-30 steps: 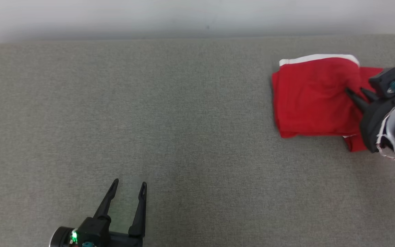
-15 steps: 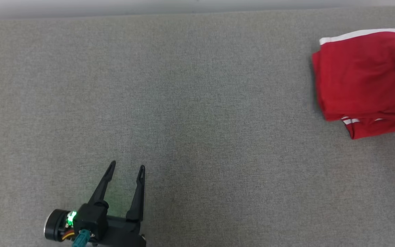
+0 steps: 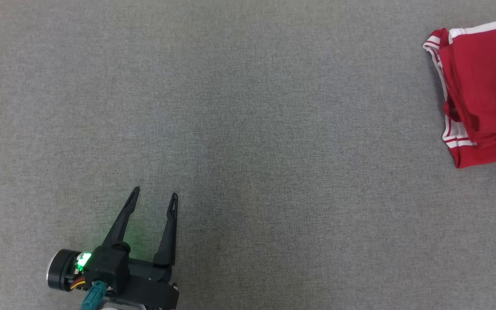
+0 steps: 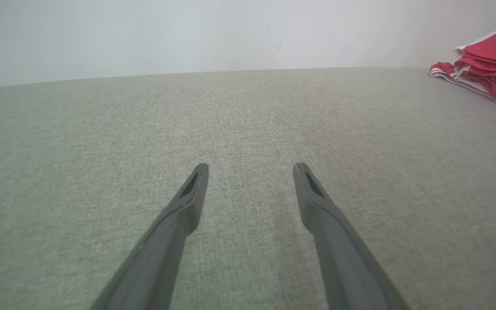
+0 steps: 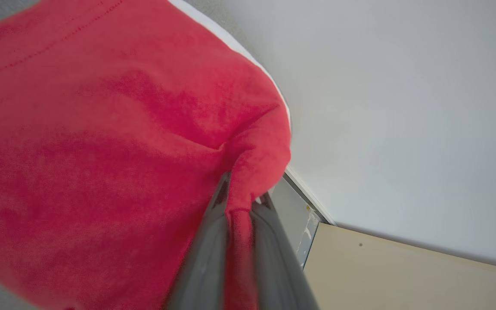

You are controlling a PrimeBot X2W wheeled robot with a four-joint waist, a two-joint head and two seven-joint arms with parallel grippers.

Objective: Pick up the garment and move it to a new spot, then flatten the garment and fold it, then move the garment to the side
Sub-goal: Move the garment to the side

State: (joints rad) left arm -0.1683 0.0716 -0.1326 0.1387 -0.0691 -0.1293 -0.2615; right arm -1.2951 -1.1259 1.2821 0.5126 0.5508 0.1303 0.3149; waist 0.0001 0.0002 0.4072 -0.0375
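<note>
The folded red garment [image 3: 485, 90] with white stripes lies at the far right edge of the head view, partly cut off. It also sits at the upper right of the left wrist view as the garment [image 4: 491, 64]. Up close in the right wrist view, my right gripper [image 5: 241, 200] is shut on a pinched fold of the garment [image 5: 101, 150], red cloth running down between its fingers. My left gripper [image 3: 153, 196] stands open over bare grey fabric at the lower left, far from the garment; the left gripper [image 4: 250, 170] holds nothing.
A grey fabric surface [image 3: 248, 129] spreads across the head view. In the left wrist view a pale wall [image 4: 187, 34] rises behind its far edge. The right wrist view shows a white wall [image 5: 403, 107] and a beige panel [image 5: 403, 275] beyond the garment.
The head camera has tilted down, so the wall left the view, and my right arm has moved out of it to the right. The garment's left side now shows striped edges, its top layer drawn rightward.
</note>
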